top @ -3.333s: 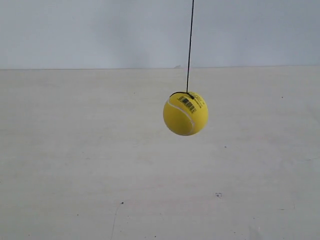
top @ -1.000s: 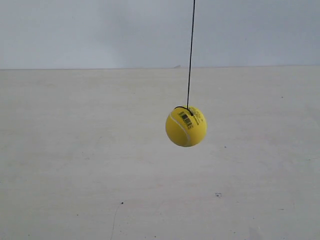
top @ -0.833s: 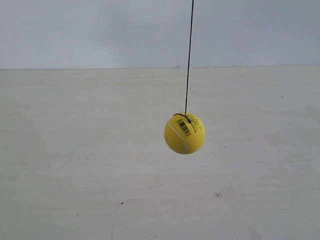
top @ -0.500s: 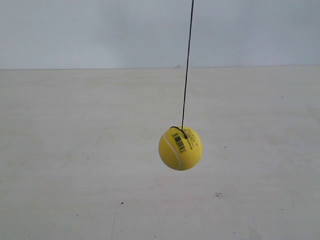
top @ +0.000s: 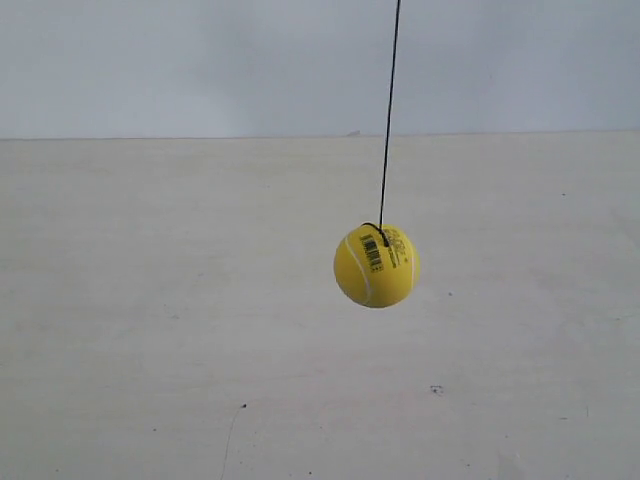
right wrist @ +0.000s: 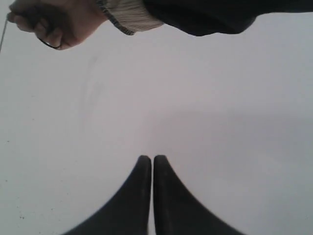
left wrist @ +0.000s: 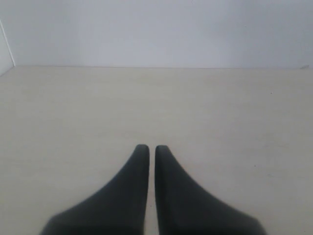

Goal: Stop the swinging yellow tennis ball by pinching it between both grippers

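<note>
The yellow tennis ball (top: 376,265) hangs in mid-air on a thin dark string (top: 390,110), above a pale table, barcode facing the exterior camera. No gripper shows in the exterior view. In the left wrist view my left gripper (left wrist: 147,147) is shut, its black wedge fingers nearly touching, with nothing between them. My right gripper (right wrist: 148,157) is likewise shut and empty. The ball is out of view in both wrist views.
A person's hand (right wrist: 49,22) in a dark sleeve with a striped cuff holds the string's upper end in the right wrist view. The pale table (top: 150,300) meets a light wall (top: 200,60) at the back.
The ball has swung: it dropped lower and leftward half a second ago, and now sits higher and further right again. The string leans accordingly.
</note>
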Controlling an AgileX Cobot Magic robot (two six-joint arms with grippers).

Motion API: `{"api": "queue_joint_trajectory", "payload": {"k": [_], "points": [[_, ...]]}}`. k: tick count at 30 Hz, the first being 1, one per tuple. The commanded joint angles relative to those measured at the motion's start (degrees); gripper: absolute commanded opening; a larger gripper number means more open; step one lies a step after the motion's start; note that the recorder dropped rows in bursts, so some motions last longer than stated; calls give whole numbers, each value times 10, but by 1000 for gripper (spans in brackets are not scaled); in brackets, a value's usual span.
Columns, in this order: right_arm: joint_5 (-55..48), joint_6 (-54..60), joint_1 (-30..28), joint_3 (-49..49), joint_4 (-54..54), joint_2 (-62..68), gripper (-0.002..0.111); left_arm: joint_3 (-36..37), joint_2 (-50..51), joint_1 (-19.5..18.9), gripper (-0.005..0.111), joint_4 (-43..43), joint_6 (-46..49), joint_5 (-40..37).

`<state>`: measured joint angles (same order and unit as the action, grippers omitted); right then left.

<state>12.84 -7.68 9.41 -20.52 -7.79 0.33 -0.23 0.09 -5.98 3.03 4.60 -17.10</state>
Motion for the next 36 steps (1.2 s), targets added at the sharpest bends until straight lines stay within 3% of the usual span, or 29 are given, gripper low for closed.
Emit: {"api": "queue_joint_trajectory", "payload": {"k": [1,4,17,24,30,36], "points": [[-27,-13,-45,3,11,-3,0,2,-1,-2,5,-1,2,2],[2,2,-70,38,26,-3,0,2,-1,-2,5,-1,2,2],[21,123,-72,205,158,-3,0,2,-1,-2,5,-1,2,2],[-76,157,-72,205,156,-3,0,2,-1,-2,5,-1,2,2],[-287,175,-72,205,126,-3,0,2,-1,-2,5,-1,2,2],[-316,158,-72,205,124,-3,0,2,-1,-2,5,-1,2,2]]}}
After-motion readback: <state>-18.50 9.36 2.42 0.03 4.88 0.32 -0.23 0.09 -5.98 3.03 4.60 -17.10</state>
